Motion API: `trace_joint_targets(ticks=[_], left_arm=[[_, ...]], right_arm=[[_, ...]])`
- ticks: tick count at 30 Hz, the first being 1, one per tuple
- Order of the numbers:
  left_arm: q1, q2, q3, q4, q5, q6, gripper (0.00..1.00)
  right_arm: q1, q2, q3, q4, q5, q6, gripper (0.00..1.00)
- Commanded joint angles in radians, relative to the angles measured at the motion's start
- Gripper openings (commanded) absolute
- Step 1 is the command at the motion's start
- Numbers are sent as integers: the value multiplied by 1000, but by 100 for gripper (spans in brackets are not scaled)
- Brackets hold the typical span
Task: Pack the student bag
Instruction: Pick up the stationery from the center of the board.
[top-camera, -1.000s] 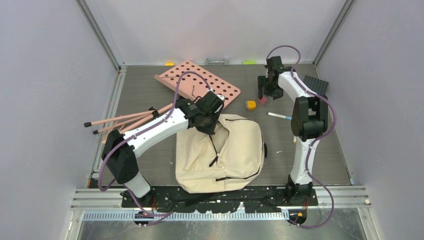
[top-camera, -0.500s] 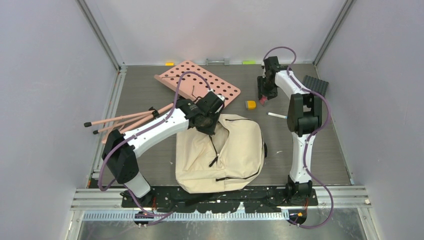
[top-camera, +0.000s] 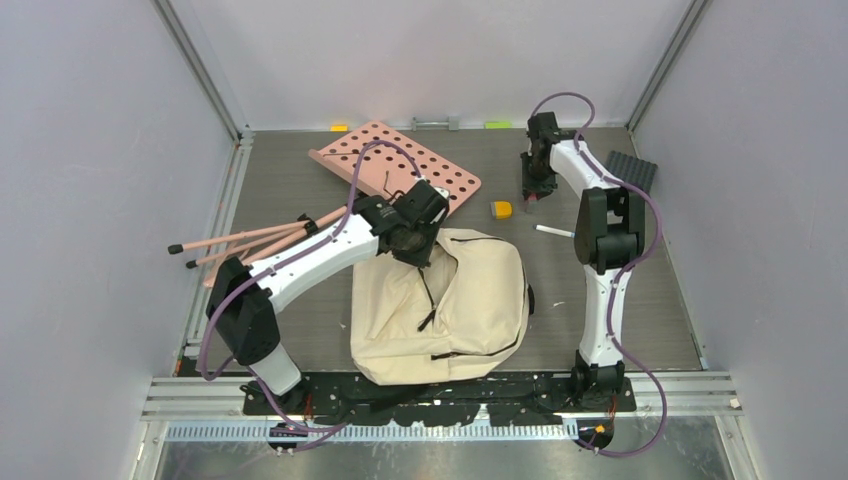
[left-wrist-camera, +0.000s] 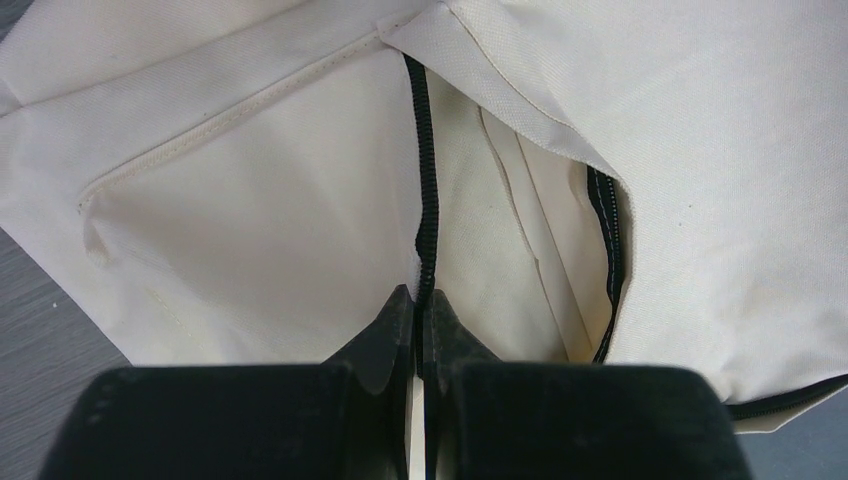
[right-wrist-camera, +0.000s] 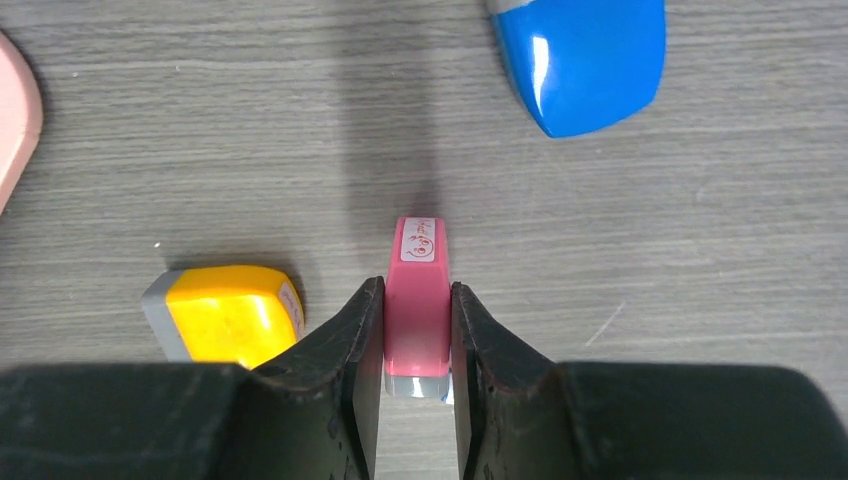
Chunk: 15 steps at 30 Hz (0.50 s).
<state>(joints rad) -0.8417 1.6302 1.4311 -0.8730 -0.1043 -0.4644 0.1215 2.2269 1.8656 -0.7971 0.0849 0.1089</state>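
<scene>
Hand on right arm (right-wrist-camera: 416, 288) clamps pink rectangular block (right-wrist-camera: 420, 245); yellow block (right-wrist-camera: 225, 312) just left, blue object (right-wrist-camera: 585, 60) ahead. Left hand (left-wrist-camera: 422, 298) pinches black zipper (left-wrist-camera: 424, 180) of cream fabric backpack (left-wrist-camera: 250, 230).

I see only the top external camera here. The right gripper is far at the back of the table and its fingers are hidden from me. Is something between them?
Observer: Yes. In its wrist view, the right gripper has a small pink block between its fingers, and both fingers touch its sides.
Operator: Is the yellow block touching the pink one?
Observer: No. One finger stands between the two blocks.
Operator: And on the other side, what is gripped at the student bag?
Observer: The left gripper is shut on the black zipper at the edge of the bag's opening.
</scene>
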Motion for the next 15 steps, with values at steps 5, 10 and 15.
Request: trace_joint_targets(ticks=[5,10,15], left_arm=[[19,-31,17,64,1,-9,0],[27,-51,-3,80,14,-21,0],[31,-70,-27,100,22,-33,0]], right_arm=[[-2,-243,63,-91,-166,119,1],[8,-330,-72,-98,-513,222,1],[123,-389,-166,-145,-692,228,1]])
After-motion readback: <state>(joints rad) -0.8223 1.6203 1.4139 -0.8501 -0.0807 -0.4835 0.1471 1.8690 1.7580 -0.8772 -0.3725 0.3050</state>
